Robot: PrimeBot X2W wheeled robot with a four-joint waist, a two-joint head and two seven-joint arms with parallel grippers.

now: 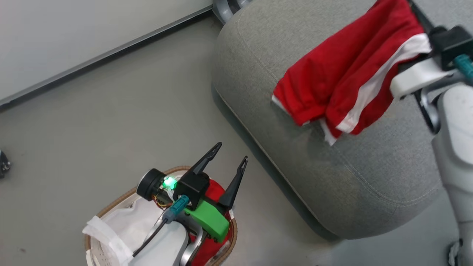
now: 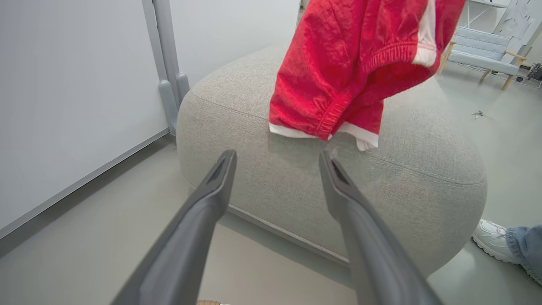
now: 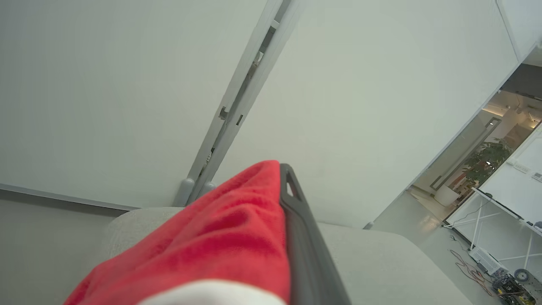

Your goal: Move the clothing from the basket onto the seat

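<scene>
Grey floor, shoe beside seat; left fingers apart over basket; right fingers clamp clothing.

Your left gripper has two long, dark, tapered fingers, each slotted near the tip. They sit on a black block with a bright green bracket, a lit green lamp, a teal plug and a black cable. Your right forearm is a rounded, pale grey-white shell.
</scene>
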